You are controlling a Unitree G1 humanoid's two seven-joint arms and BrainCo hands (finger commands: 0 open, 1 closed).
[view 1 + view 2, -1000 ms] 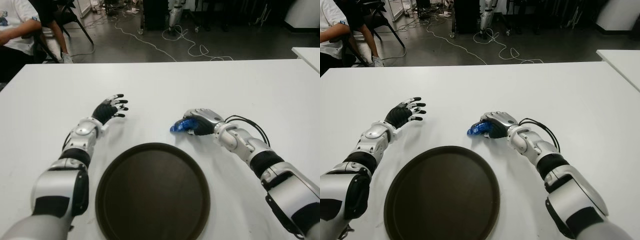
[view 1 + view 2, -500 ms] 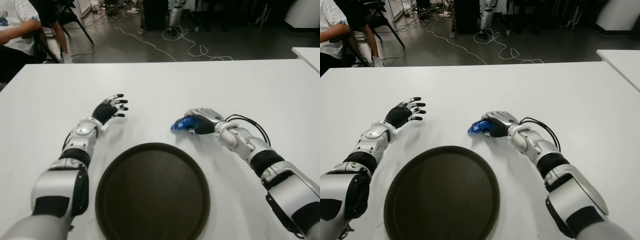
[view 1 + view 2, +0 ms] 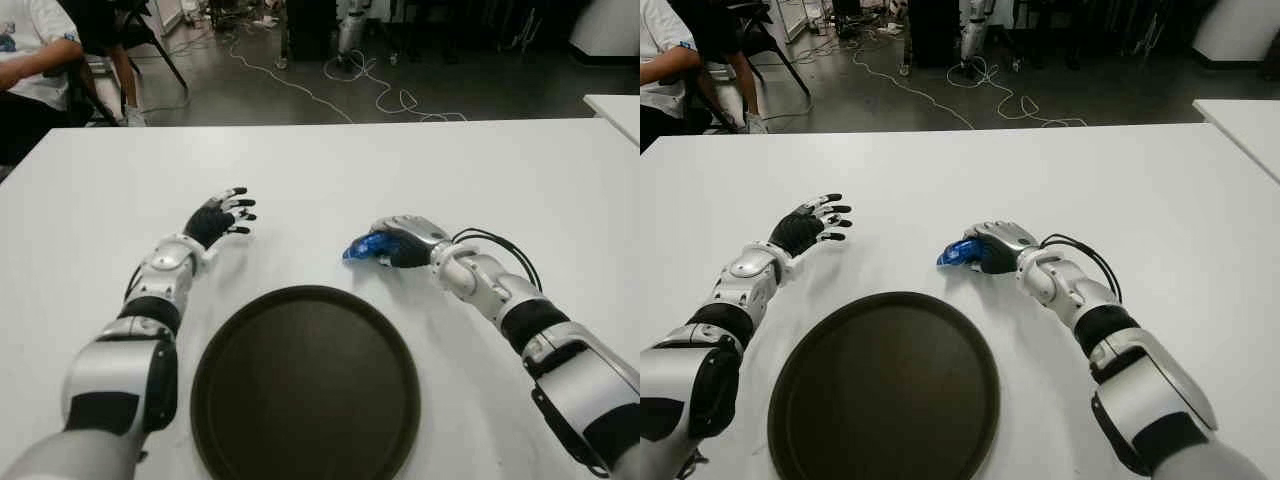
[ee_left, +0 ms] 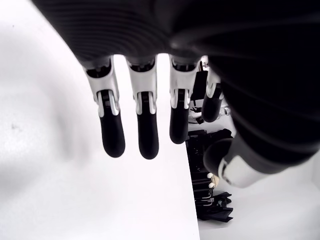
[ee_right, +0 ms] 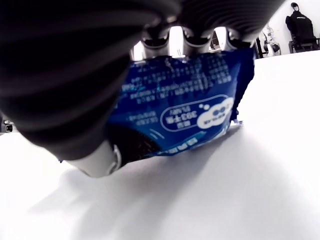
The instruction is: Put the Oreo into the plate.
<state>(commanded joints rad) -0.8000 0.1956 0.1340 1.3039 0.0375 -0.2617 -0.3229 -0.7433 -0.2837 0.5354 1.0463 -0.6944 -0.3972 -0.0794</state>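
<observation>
While our right hand (image 3: 400, 243) clasps the blue Oreo pack (image 3: 362, 247) on the white worktop (image 3: 420, 170), at one o'clock of the dark plate (image 3: 305, 385), our left hand (image 3: 222, 218) at eleven o'clock, fingers spread, holding nothing

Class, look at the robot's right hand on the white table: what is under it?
Under the right hand is a blue Oreo packet, gripped by its fingers. The packet's far side is covered by the hand.

Bare table (image 3: 330, 270) between hand (image 3: 400, 243) and plate (image 3: 305, 385)
</observation>
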